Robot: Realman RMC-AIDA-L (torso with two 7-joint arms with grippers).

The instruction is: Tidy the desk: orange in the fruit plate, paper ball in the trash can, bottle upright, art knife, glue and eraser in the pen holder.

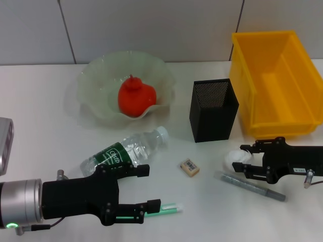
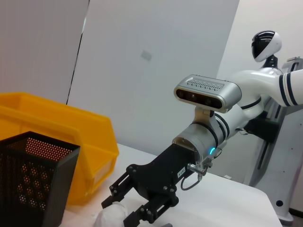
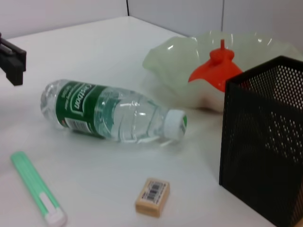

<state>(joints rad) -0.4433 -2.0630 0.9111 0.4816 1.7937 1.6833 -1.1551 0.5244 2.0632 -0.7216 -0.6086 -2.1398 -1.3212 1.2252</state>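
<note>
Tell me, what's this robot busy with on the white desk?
It is tidying. The orange already sits in the fruit plate. The right gripper, fingers open, is around the white paper ball near the trash can. The left gripper hovers open by the bottle, which lies on its side. The eraser lies loose.

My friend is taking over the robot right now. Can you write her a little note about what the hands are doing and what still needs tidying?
Left gripper: open, raised over the desk, beside the lying bottle and the green art knife.
Right gripper: open, fingers around the paper ball, not yet lifted.
Done: orange is in the fruit plate.
Left: paper ball into the trash can; stand the bottle up; eraser, art knife and the grey glue stick into the pen holder.
</note>
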